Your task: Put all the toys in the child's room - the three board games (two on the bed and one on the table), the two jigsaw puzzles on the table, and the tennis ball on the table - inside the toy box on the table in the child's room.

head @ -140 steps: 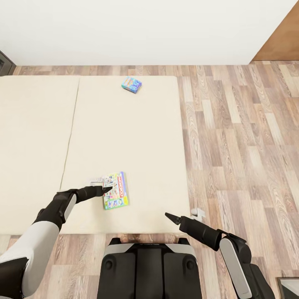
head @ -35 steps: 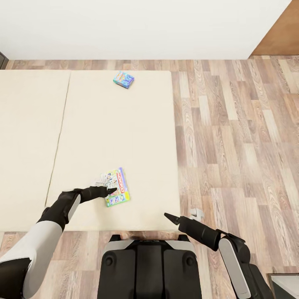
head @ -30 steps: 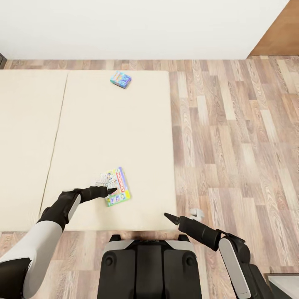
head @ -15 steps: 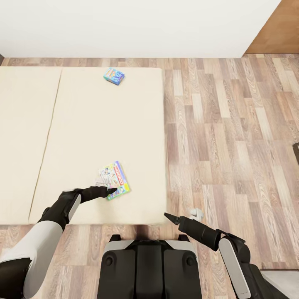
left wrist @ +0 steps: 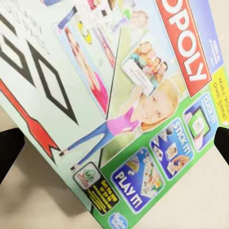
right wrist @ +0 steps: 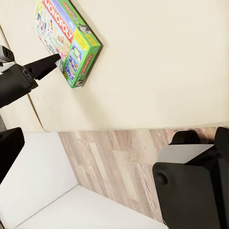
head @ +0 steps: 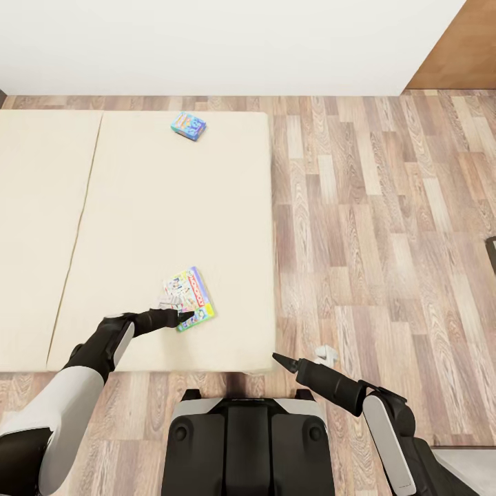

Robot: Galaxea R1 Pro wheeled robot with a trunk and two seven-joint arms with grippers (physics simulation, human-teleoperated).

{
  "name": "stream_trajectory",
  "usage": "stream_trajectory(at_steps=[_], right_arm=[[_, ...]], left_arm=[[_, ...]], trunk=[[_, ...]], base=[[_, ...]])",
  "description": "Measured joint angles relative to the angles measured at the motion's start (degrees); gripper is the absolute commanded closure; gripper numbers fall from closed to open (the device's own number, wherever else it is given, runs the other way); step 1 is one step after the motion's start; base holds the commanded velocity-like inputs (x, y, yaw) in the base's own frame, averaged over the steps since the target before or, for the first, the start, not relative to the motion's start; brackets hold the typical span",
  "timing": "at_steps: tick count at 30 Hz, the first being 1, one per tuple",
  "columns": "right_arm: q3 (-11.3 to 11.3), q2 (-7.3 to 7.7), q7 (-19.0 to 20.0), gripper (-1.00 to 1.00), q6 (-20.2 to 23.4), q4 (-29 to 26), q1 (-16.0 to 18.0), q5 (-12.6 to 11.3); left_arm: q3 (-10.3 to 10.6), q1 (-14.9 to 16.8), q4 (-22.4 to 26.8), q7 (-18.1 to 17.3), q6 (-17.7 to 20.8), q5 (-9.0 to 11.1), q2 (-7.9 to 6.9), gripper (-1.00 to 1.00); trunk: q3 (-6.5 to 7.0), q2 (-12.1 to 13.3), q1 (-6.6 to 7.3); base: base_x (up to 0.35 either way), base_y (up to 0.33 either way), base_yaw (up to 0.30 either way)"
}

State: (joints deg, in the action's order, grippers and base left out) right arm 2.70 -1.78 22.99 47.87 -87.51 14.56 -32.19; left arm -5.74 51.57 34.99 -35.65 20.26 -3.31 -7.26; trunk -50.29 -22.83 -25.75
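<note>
The robot stands at the foot of the bed (head: 158, 207), a big beige mattress with a line running down it on the left. Two of the board games lie on it. The white-green game (head: 189, 299) lies flat near the close edge, turned a little crooked. The small blue game (head: 189, 126) lies far off by the wall end of the bed — well apart from the first one.

The left gripper (head: 181, 317) reaches out over the mattress, and its dark tip sits right at the near corner of the white-green game. In the left wrist view the printed cover (left wrist: 124, 105) is very close, with a dark finger at each side edge of the picture, so the fingers are spread wide and hold nothing.

The right gripper (head: 281, 361) hangs over the wood floor (head: 386, 227) just past the bed's corner. Its fingers are apart. The right wrist view shows the white-green game (right wrist: 69, 45) on the mattress with the left gripper (right wrist: 45, 64) pointing at it — nothing lies between them.

A white wall (head: 227, 41) runs behind the bed, with a brown panel (head: 458, 55) to the right.
</note>
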Motion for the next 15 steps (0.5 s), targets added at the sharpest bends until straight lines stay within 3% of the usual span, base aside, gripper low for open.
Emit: stream_trajectory(at_steps=[15], right_arm=[[0.04, -0.03, 0.0, -1.0, -0.06, 0.0, 0.0, 0.0]], left_arm=[[-0.16, 0.0, 0.0, 0.19, 0.06, 0.17, -0.05, -1.0]], trunk=[[0.0, 0.0, 0.0]], base=[[0.028, -0.021, 0.0]])
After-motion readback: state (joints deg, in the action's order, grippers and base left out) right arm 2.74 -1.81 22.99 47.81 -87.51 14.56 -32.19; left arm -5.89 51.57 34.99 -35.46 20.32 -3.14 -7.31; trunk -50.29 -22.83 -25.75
